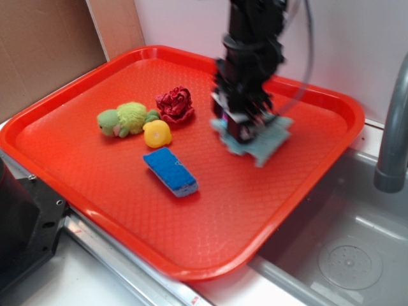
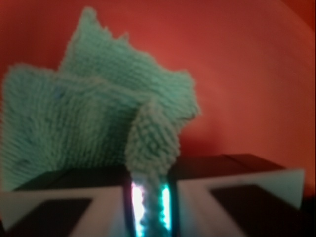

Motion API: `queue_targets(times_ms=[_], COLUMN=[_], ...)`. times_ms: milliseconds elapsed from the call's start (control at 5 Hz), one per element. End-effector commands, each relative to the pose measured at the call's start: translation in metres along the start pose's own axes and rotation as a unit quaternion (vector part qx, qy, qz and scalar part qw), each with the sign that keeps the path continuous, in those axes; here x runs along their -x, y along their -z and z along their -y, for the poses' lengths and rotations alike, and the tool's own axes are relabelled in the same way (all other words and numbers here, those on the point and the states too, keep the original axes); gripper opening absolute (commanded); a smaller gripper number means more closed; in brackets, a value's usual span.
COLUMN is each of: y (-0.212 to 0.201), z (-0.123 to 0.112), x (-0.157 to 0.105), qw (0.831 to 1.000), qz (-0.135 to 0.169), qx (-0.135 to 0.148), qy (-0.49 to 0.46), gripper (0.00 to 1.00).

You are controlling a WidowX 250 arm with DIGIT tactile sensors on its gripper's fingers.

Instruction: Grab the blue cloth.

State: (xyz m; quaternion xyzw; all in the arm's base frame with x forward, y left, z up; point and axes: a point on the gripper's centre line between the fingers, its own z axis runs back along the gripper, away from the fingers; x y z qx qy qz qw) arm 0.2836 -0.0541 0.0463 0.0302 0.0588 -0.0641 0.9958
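The blue cloth (image 1: 264, 143) is a pale blue-green terry rag at the back right of the red tray (image 1: 210, 210). My gripper (image 1: 245, 124) stands straight over it, shut on a fold of it. In the wrist view a pinched ridge of the blue cloth (image 2: 150, 143) runs up between the two black jaws of the gripper (image 2: 150, 205), and the rest of the rag spreads out to the left over the tray floor. Whether the rag is lifted off the tray or still rests on it I cannot tell.
A thick bright-blue sponge (image 1: 170, 171) lies mid-tray. Behind it sit a yellow toy (image 1: 157, 134), a green plush toy (image 1: 124, 119) and a dark-red fabric ball (image 1: 176, 104). A steel sink (image 1: 350, 248) with a grey faucet (image 1: 394, 127) lies to the right.
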Motion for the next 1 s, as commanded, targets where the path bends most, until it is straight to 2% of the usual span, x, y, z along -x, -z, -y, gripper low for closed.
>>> queue_targets(times_ms=[0,200,400,600,800], y=[-0.082,-0.098,-0.103,-0.1,-0.094], z=[-0.049,-0.068,-0.076,-0.08,-0.086], x=[0.038,0.078,0.096,0.111,0.104], qw=[0.98,0.966,0.959,0.951,0.952], qz=[0.069,0.095,0.089,0.096,0.075], qx=[0.051,0.051,0.035,0.032,0.023], qy=[-0.181,-0.237,-0.267,-0.292,-0.297], gripper=[0.0,0.0,0.0,0.0,0.0])
